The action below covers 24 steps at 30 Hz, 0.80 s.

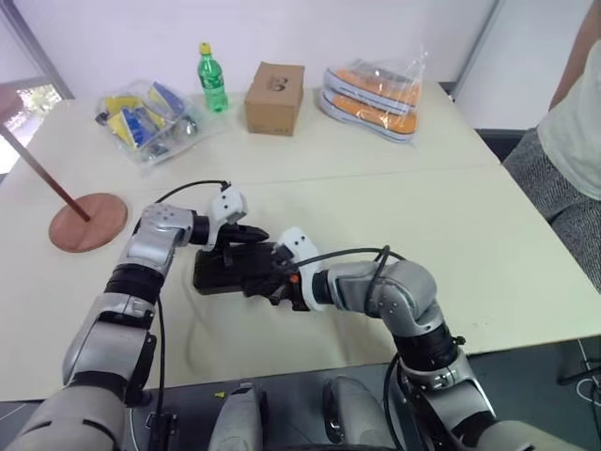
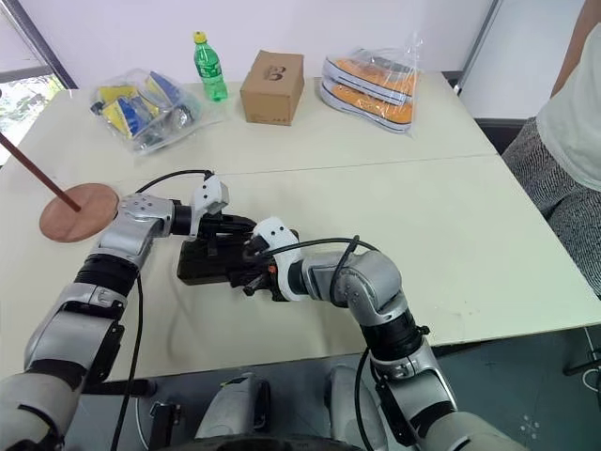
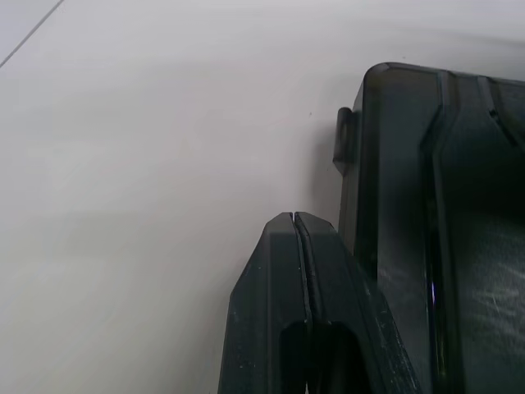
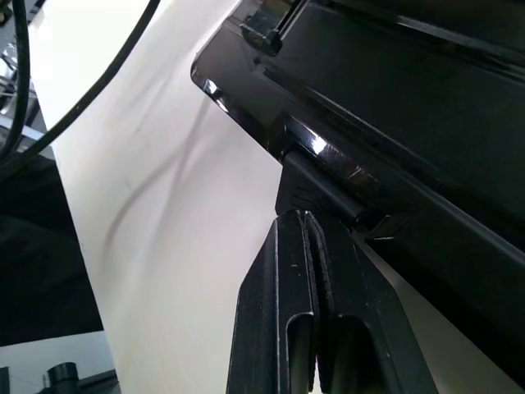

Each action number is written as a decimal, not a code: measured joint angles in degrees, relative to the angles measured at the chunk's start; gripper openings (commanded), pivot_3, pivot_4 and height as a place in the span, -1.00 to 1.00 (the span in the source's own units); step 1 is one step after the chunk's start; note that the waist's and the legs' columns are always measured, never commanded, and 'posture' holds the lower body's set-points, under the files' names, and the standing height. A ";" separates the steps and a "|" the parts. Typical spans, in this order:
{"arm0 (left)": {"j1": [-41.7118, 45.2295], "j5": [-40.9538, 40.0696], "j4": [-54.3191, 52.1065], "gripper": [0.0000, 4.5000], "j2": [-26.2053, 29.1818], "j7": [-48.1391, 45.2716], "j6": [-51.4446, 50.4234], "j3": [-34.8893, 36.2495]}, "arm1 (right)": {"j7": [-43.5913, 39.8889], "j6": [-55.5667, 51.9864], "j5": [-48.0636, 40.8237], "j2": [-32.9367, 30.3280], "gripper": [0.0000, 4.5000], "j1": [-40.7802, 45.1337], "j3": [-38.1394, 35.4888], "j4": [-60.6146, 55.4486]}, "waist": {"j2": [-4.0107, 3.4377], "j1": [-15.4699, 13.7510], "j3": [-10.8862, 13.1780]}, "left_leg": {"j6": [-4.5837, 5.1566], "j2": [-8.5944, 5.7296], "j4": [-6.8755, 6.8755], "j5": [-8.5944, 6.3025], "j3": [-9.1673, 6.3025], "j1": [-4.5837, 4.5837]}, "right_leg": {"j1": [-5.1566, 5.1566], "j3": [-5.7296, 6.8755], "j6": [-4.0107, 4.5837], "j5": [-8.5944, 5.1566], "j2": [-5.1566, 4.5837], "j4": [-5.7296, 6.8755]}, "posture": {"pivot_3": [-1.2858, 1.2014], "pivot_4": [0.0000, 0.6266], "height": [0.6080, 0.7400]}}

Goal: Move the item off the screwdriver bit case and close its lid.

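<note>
While the reddish-brown wooden stand [image 1: 86, 222] sits well off to the left, the dark flat plastic bit case [image 1: 235, 272] lies lengthwise between the closed-fingered left gripper [image 1: 258, 232] and closed-fingered right gripper [image 1: 274, 272], both touching it.

Wooden stand [image 1: 87, 222] at nine o'clock on the table: rod runs off the picture's left edge, top disc mostly out of sight. Bit case [image 1: 218, 272]: right end hidden behind the right gripper, bits not visible. Person [image 1: 573, 141] at three o'clock, cut by the right edge. Contents of the clear bag [image 1: 143, 117] at eleven o'clock too small to identify.
</note>
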<state>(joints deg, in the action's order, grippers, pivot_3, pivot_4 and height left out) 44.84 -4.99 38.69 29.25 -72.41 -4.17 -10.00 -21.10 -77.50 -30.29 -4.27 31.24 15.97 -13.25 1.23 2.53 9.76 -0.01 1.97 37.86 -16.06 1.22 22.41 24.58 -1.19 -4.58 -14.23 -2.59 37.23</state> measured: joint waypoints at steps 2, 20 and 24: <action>0.00 0.04 -0.04 -1.00 -0.05 -0.09 0.04 0.00 | 0.14 0.18 0.77 -0.09 -0.97 -0.62 0.82 1.99 | 0.00 -0.03 0.00 | 0.00 0.00 0.00 0.00 -0.01 0.02 | 0.02 0.01 0.00 0.00 0.00 0.00 | 0.03 -0.52 1.00; -0.21 1.21 -0.07 -1.00 0.01 0.06 2.66 -0.07 | 0.20 0.70 2.37 -0.10 -0.97 0.30 2.86 1.53 | 0.00 -0.02 0.00 | 0.01 0.00 0.00 -0.01 0.00 0.04 | 0.02 0.01 0.00 0.00 -0.02 -0.02 | 0.03 -0.52 1.00; -0.29 1.61 0.01 -1.00 0.11 0.39 3.40 -0.01 | 0.24 0.89 3.12 -2.64 -0.97 2.30 5.09 -2.98 | -0.01 0.03 0.01 | 0.01 0.00 0.00 -0.01 0.00 0.04 | 0.03 0.01 0.00 0.00 -0.02 -0.02 | 0.03 -0.52 1.00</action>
<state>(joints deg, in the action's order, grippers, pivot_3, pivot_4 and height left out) 44.54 -3.38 38.70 29.37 -72.02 -0.77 -10.01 -20.86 -76.61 -27.17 -6.91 33.54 21.06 -16.23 1.22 2.57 9.77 0.00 1.98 37.86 -16.07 1.22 22.45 24.61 -1.18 -4.58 -14.24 -2.60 37.21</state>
